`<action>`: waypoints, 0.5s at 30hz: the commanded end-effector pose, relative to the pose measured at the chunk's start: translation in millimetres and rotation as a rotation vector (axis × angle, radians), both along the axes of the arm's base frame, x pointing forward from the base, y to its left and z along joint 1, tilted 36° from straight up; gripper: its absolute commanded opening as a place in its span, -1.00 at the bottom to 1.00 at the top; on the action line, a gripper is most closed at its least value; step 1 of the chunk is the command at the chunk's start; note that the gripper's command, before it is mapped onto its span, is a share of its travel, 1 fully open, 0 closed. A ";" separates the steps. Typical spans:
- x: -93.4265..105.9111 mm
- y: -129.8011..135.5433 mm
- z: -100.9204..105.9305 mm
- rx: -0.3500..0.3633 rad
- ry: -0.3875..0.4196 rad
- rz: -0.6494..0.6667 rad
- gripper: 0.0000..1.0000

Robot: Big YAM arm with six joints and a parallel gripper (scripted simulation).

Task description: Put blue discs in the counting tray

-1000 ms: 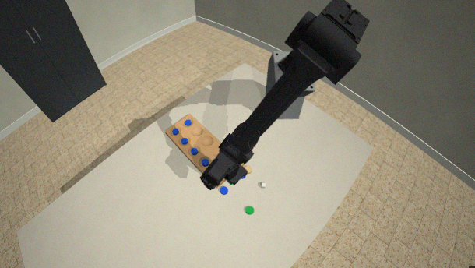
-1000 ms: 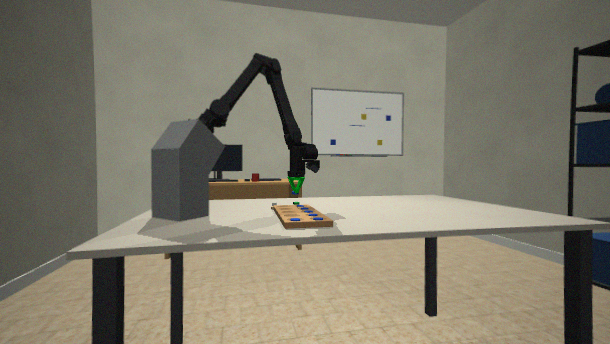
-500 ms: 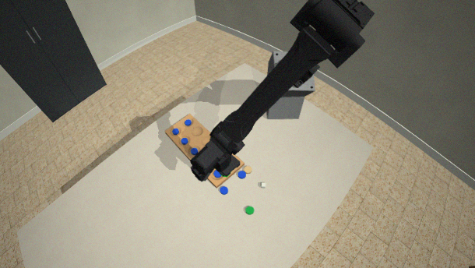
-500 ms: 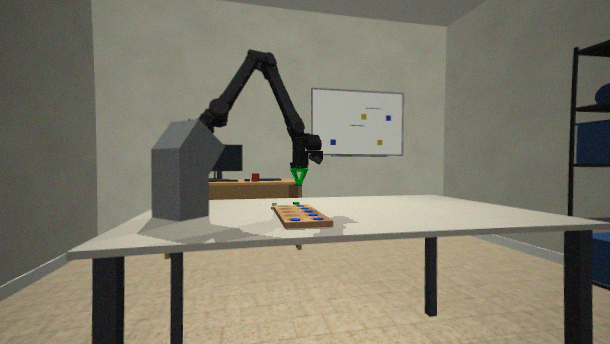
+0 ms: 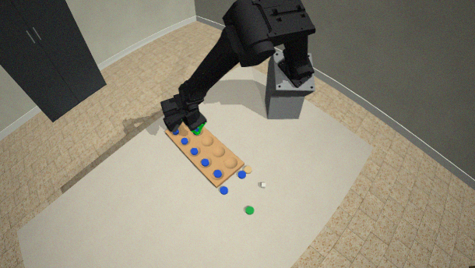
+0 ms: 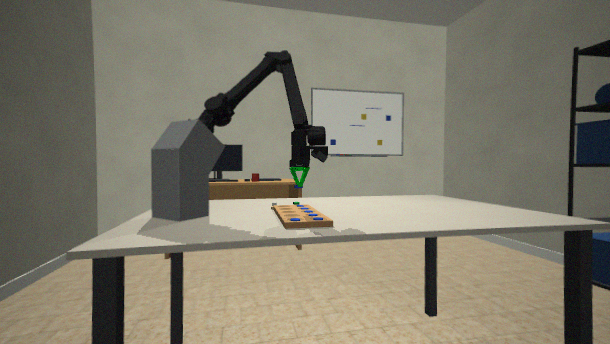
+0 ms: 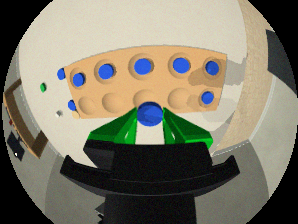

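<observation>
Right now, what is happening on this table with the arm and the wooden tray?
The arm's gripper is shut on a blue disc and holds it above the far end of the counting tray. In the wrist view the tray already has six blue discs in its pockets, with several pockets free. Two more blue discs, a tan disc, a green disc and a white cube lie beside the tray.

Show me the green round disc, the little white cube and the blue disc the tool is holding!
green round disc [image 5: 249, 210], top view, its flat top
little white cube [image 5: 263, 185], top view, its top face
blue disc in the tool [image 7: 150, 113], wrist view, its middle
</observation>
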State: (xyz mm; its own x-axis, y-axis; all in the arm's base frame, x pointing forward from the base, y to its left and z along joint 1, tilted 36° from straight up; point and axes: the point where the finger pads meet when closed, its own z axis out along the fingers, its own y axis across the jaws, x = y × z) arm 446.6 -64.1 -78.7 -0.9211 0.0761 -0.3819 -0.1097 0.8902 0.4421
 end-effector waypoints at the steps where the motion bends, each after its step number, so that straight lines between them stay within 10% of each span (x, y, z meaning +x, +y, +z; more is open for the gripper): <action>1: -10.2 -52.4 -29.9 -0.020 -0.033 0.069 -1.00; 15: 0.0 -38.0 -77.3 -0.017 -0.046 0.082 -1.00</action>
